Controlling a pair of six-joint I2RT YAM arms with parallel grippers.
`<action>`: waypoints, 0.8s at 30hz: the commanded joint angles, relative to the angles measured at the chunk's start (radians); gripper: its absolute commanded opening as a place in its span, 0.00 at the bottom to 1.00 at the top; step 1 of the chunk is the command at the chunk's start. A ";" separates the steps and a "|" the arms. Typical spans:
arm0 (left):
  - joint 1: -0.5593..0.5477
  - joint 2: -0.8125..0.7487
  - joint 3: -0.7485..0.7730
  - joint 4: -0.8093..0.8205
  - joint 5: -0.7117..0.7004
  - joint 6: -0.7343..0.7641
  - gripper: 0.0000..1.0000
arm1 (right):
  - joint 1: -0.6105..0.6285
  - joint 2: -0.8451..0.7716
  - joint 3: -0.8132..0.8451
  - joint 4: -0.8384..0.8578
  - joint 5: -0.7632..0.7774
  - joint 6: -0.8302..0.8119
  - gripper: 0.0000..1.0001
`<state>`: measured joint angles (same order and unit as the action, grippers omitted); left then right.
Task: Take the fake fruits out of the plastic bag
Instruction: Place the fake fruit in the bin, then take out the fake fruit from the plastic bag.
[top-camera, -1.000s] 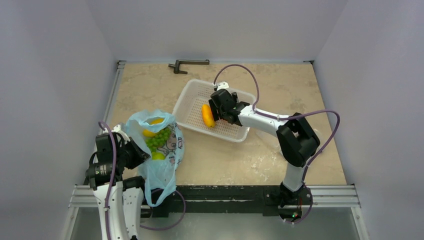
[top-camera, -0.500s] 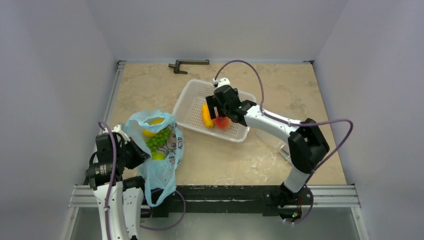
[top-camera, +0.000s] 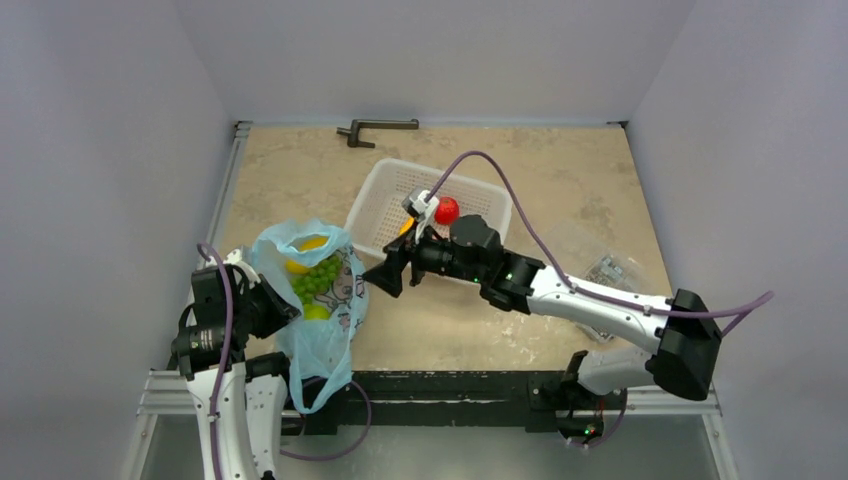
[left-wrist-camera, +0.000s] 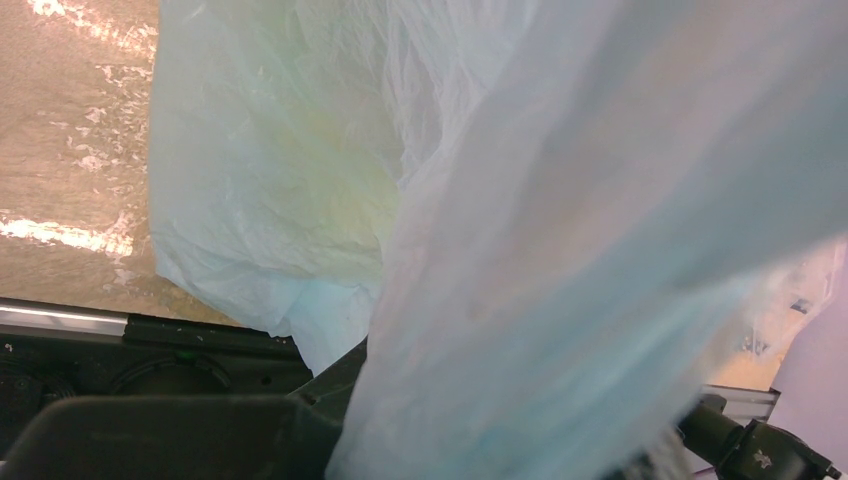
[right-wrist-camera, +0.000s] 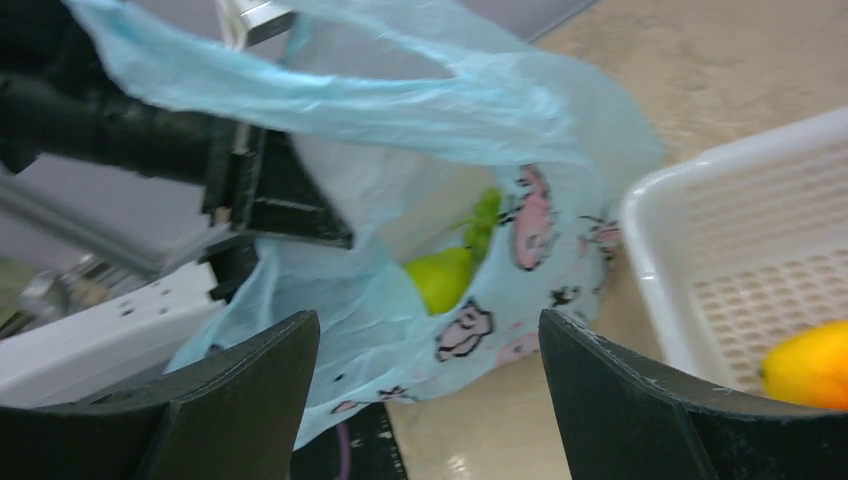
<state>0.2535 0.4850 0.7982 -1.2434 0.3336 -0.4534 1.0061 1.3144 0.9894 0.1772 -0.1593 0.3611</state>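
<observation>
Showed a marbled surface (top-camera: 300, 175), with the plastic bag (top-camera: 335, 305) propped open at its near left edge and a white basket (top-camera: 375, 215) in the middle. Pinched the bag's rim tight in the left fingers (top-camera: 272, 305). Had swung the right fingers (top-camera: 383, 277), spread wide and empty, from basket toward bag within the last second. Left an orange fruit (right-wrist-camera: 810, 365) in the basket; kept the grape bunch (top-camera: 318, 272), a yellow fruit (top-camera: 305, 243) and a green fruit (top-camera: 316, 312) bagged, awaiting the next pick.

Bright, even light — wrist views softly blurred.
</observation>
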 joint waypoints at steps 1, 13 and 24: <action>0.007 0.004 -0.005 0.025 0.006 -0.007 0.00 | 0.085 0.021 -0.033 0.215 -0.168 0.083 0.78; 0.007 0.000 -0.004 0.024 0.000 -0.010 0.00 | 0.176 0.337 0.138 0.226 0.020 0.153 0.32; 0.007 -0.001 -0.004 0.022 0.001 -0.010 0.00 | 0.216 0.637 0.475 -0.069 0.329 0.078 0.21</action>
<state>0.2546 0.4850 0.7982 -1.2438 0.3328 -0.4534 1.2053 1.8996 1.3415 0.2184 -0.0074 0.4625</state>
